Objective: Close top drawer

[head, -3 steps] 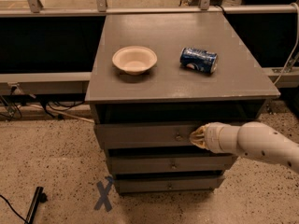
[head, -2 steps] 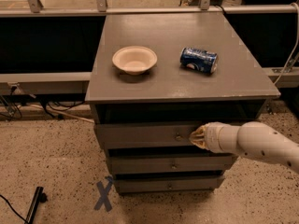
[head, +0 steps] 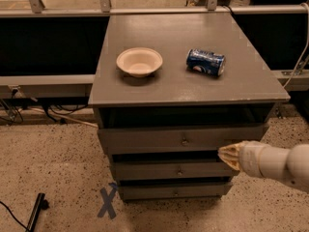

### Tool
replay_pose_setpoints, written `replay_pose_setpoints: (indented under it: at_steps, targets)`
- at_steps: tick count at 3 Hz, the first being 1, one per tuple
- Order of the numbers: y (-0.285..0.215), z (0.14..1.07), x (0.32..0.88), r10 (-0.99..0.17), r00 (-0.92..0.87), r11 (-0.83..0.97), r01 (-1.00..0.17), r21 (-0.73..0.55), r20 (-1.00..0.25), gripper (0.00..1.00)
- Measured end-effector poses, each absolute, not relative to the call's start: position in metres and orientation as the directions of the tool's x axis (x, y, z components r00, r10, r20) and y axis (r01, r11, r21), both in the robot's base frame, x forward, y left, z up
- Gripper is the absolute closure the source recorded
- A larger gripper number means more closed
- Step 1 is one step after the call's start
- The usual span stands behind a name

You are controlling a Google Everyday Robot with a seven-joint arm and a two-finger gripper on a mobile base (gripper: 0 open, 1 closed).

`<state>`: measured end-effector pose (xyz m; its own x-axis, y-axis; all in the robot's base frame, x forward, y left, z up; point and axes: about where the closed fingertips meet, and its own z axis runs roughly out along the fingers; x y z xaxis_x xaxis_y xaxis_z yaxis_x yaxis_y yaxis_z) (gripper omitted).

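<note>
The top drawer (head: 145,140) is the uppermost grey front of the cabinet, with a small metal knob (head: 184,140) at its middle. A dark gap shows between its upper edge and the cabinet top (head: 183,88). My gripper (head: 226,154), a pale yellowish tip on a white arm, comes in from the right. It sits just below the drawer's right end, level with the gap above the middle drawer (head: 159,170). It is to the right of the knob and holds nothing that I can see.
A cream bowl (head: 139,62) and a blue can (head: 206,62) lying on its side rest on the cabinet top. The bottom drawer (head: 169,191) is below. A blue tape X (head: 107,203) marks the speckled floor. A black object (head: 36,211) and cables lie at lower left.
My gripper has moved right and a little down, away from the knob of the top drawer. The drawer front looks unmoved.
</note>
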<state>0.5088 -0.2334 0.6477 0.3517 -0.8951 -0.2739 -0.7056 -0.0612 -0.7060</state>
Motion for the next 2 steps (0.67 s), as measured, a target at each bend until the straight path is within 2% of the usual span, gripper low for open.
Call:
replay_pose_setpoints:
  at_steps: [1, 2]
  targets:
    - [-0.270, 0.669, 0.463, -0.910, 0.338, -0.070, -0.694, -0.716, -0.239, 1.00]
    - [-0.306, 0.706, 0.428, -0.932, 0.331, -0.154, -0.727, -0.669, -0.145, 0.82]
